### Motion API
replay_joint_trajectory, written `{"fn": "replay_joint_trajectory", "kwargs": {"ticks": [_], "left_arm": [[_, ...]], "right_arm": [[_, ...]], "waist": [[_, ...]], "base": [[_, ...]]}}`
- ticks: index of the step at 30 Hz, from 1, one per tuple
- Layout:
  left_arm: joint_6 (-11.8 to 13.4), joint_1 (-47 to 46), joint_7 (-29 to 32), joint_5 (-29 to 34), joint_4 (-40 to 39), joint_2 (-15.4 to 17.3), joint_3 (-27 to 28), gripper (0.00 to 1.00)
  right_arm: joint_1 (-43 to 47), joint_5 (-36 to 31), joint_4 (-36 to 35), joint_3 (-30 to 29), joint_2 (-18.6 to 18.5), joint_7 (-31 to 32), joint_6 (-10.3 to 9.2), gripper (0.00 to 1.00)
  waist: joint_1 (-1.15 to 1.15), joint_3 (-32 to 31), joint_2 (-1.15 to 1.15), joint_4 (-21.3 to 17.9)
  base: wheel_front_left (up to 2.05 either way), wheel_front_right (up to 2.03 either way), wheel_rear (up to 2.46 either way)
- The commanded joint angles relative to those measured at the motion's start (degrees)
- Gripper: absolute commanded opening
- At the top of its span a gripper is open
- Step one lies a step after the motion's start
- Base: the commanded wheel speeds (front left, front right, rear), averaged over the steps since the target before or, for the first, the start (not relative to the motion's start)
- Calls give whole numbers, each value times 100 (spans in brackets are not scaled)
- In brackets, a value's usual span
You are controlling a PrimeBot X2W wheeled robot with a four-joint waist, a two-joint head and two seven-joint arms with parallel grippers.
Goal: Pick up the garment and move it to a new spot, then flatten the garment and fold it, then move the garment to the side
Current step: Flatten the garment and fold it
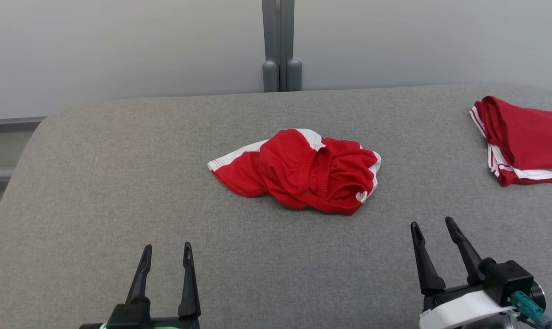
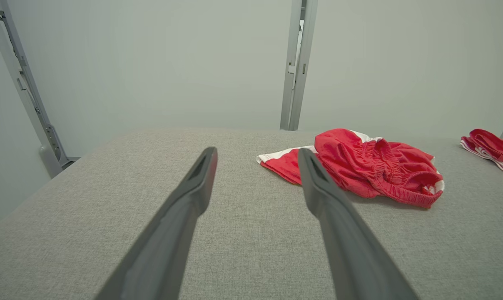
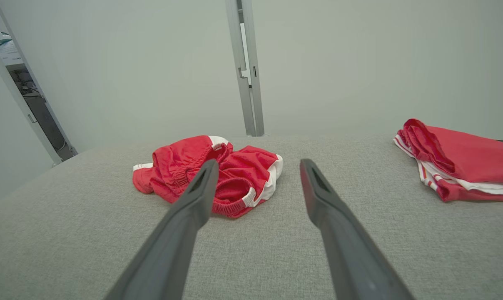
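In the head view the crumpled red-and-white garment (image 1: 303, 171) lies heaped at the middle of the desk (image 1: 120, 183), well apart from a folded red garment (image 1: 527, 141) at the far right. The left gripper (image 1: 167, 249) and right gripper (image 1: 433, 222) hover near the front, both spread wide and empty. The left wrist view has the heap ahead and right of its parted fingers, and the right wrist view has it ahead and left, so the arms seem set to flank it for pick-up.

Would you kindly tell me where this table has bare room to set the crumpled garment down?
Bare table lies left of the crumpled garment, and in front of it between left gripper and right gripper. The far right is crowded by the folded garment.
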Motion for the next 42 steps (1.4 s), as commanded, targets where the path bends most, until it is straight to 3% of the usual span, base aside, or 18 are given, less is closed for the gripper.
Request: {"fn": "replay_joint_trajectory", "kwargs": {"ticks": [1, 27, 34, 42], "left_arm": [[13, -94, 0, 60, 22, 2, 3, 100], [75, -123, 0, 101, 60, 3, -95, 100], [-149, -250, 0, 298, 247, 4, -273, 100], [-577, -1149, 0, 278, 828, 7, -969, 100]], "right_arm": [[-37, -10, 12, -5, 2, 1, 1, 100], [-28, 15, 16, -16, -12, 2, 1, 100], [-91, 25, 5, -59, 1, 2, 1, 100], [-299, 120, -98, -282, 73, 2, 1, 100]], "waist": [[0, 3, 0, 0], [0, 39, 0, 20], [0, 141, 0, -48], [0, 683, 0, -286]], "base": [[0, 0, 0], [0, 0, 0], [0, 0, 0], [0, 0, 0]]}}
